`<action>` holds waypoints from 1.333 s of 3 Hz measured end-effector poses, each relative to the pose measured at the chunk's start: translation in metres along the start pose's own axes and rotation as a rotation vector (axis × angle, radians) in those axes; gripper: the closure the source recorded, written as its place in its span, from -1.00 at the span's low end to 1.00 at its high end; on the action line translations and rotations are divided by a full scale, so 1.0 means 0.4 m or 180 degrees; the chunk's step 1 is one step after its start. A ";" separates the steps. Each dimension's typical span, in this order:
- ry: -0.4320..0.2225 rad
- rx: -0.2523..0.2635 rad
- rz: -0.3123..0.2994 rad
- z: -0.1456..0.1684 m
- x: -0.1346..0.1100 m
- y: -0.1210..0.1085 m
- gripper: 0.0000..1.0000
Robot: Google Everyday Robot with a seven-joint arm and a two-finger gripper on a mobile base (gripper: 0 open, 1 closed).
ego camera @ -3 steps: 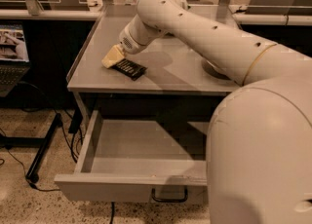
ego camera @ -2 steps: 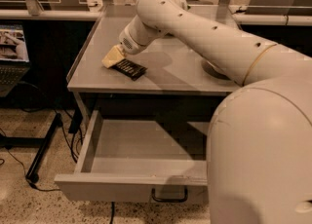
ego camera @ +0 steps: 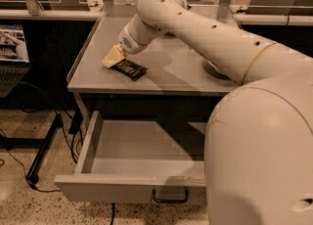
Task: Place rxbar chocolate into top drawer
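Observation:
The rxbar chocolate (ego camera: pixel 130 68) is a small flat black bar lying on the grey tabletop (ego camera: pixel 161 72) near its front left. My gripper (ego camera: pixel 113 58) reaches down from the white arm (ego camera: pixel 205 33) and rests at the bar's left end, touching or just over it. The top drawer (ego camera: pixel 142 163) is pulled open below the table, its inside showing nothing in it, with a curved wire handle (ego camera: pixel 169 198) on its front panel.
The arm's large white body (ego camera: pixel 264 155) fills the lower right and hides the drawer's right side. Cables and a black stand leg (ego camera: pixel 41 153) lie on the floor at left. Other tables with clear panels stand behind.

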State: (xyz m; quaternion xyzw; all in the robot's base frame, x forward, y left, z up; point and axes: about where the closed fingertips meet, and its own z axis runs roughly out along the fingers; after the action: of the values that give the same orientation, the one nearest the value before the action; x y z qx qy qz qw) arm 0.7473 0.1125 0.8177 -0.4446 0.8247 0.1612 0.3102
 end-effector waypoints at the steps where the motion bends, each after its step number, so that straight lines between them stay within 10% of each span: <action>1: 0.0000 0.0000 0.0000 -0.016 -0.016 0.002 1.00; 3: -0.0013 -0.0028 -0.0012 -0.017 -0.039 0.021 1.00; 4: -0.0179 -0.0398 -0.0175 -0.048 -0.069 0.031 1.00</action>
State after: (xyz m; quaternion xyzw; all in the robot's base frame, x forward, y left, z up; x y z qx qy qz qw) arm 0.7413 0.1266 0.8502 -0.4809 0.7915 0.2162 0.3091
